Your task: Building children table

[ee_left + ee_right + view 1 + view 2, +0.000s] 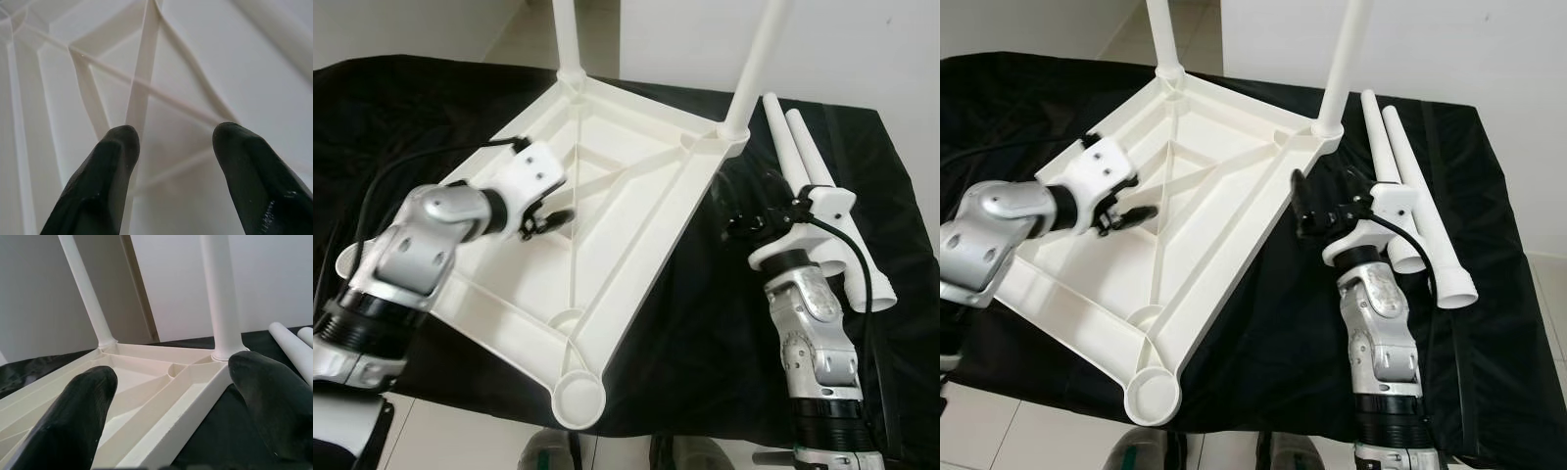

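A white plastic table top [641, 284] lies upside down on a black cloth. Two white legs [570, 39] [759, 59] stand in its far corner sockets. The near corner socket [578, 397] holds nothing. Two loose legs [803, 157] lie side by side on the cloth to the right of the top. My left gripper [553, 217] hovers open over the crossed ribs [146, 73] of the underside, holding nothing. My right gripper [1327, 201] is open just off the top's right edge, beside the loose legs, and faces the two standing legs [220, 293].
The black cloth [705, 333] covers the whole work surface and drapes over its near edge. Pale floor tiles [460, 431] show below that edge. A white wall [862, 49] rises behind the far side.
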{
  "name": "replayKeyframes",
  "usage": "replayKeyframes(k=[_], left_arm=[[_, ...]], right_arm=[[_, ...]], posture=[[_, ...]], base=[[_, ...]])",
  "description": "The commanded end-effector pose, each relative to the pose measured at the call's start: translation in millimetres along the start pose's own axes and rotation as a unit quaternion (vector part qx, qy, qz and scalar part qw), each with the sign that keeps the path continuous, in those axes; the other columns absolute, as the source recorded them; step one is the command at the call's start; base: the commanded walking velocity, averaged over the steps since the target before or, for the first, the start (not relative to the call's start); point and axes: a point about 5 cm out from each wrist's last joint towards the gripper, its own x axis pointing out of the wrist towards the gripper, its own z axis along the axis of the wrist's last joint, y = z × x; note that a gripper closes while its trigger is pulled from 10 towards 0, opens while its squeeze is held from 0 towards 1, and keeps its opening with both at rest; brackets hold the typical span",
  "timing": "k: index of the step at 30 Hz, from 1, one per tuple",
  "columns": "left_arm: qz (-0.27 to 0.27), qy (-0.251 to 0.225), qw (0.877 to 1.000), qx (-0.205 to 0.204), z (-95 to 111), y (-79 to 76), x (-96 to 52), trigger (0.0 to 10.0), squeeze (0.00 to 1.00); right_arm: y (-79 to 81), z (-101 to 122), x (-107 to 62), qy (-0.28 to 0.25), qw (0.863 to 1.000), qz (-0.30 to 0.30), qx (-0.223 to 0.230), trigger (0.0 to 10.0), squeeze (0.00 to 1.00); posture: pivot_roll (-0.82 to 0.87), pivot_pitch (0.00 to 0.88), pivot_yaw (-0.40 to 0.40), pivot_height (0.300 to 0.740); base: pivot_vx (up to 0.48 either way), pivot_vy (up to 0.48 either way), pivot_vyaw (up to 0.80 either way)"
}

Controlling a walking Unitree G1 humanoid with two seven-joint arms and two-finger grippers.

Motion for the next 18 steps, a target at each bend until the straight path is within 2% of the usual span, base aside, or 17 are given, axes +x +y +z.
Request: replayKeyframes(k=[1,6,9,10,11,14,17,18], left_arm=[[-0.026,0.015,1.0,0.004,-5,-6.5,-5.0,10.0,0.0],[-0.053,0.023,0.998,0.006,-9,-16.9,-7.2,10.0,0.0],[-0.115,0.035,0.993,0.0,-16,-48.6,-2.0,10.0,0.0],[-0.115,0.035,0.993,0.0,-16,-48.6,-2.0,10.0,0.0],[-0.129,0.031,0.991,-0.004,-15,-57.3,1.0,10.0,0.0],[-0.129,0.031,0.991,-0.004,-15,-57.3,1.0,10.0,0.0],[-0.127,0.018,0.991,-0.04,-10,-67.6,16.0,10.0,0.0],[-0.127,0.018,0.991,-0.04,-10,-67.6,16.0,10.0,0.0]], right_arm=[[0.9,-1,-2.2,0.002,1.0,0.001,0.0,10.0,0.0],[0.8,-2,-2.1,0.003,1.0,0.002,0.0,10.0,0.0],[-0.1,-2,-1.1,0.003,1.0,0.004,-0.002,10.0,0.0],[-0.1,-2,-1.1,0.003,1.0,0.004,-0.002,10.0,0.0],[-0.7,-2,-0.7,0.003,1.0,0.004,-0.003,10.0,0.0],[-0.7,-2,-0.7,0.003,1.0,0.004,-0.003,10.0,0.0],[-3.4,0,-0.4,0.0,1.0,0.001,-0.007,10.0,0.0],[-3.4,0,-0.4,0.0,1.0,0.001,-0.007,10.0,0.0]], posture=[[0.02,0.098,0.03,0.74],[0.03,0.1,0.029,0.74],[0.02,0.103,0.027,0.74],[0.02,0.103,0.027,0.74],[0.02,0.105,0.026,0.74],[0.02,0.105,0.026,0.74],[0.01,0.113,0.027,0.74],[0.01,0.113,0.027,0.74]], base=[[0.0,0.0,0.0],[0.0,0.0,0.0],[0.0,0.0,0.0],[0.0,0.0,0.0],[0.0,0.0,0.0],[0.0,0.0,0.0],[0.0,0.0,0.0],[0.0,0.0,0.0]])
